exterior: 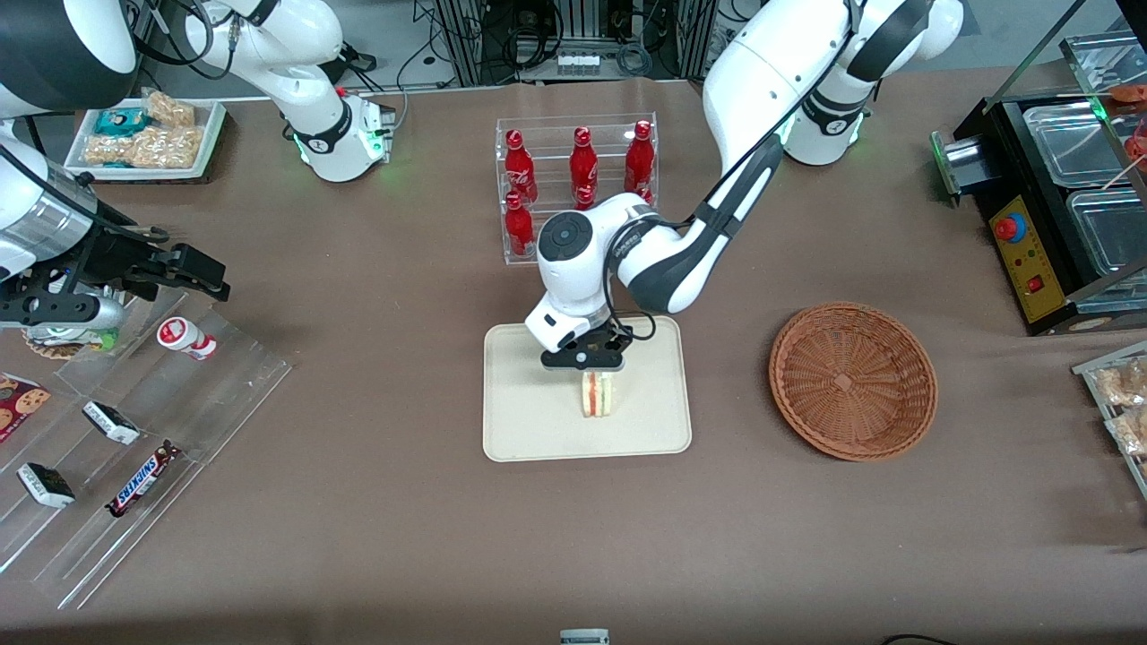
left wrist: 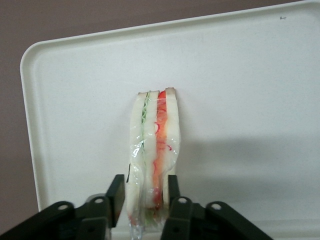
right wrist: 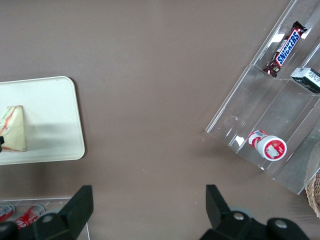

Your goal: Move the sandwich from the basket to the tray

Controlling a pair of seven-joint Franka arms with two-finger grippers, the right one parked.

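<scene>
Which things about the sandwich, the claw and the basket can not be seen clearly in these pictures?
- Sandwich contact with tray: front view, the claw covers its top; wrist view does not show whether it rests or hangs.
- Sandwich's gripped end: wrist view, cut off by the picture edge between the fingers.
- Bottles in the rack: front view, partly hidden by the arm.
- Basket: nothing visible inside.

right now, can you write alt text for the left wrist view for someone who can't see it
A black two-finger claw grips one end of a plastic-wrapped sandwich, its white bread and its green and orange-red filling layers seen edge-on. Under the sandwich is a cream-white tray with rounded corners, which fills most of the view, with brown table showing past its rim.
</scene>
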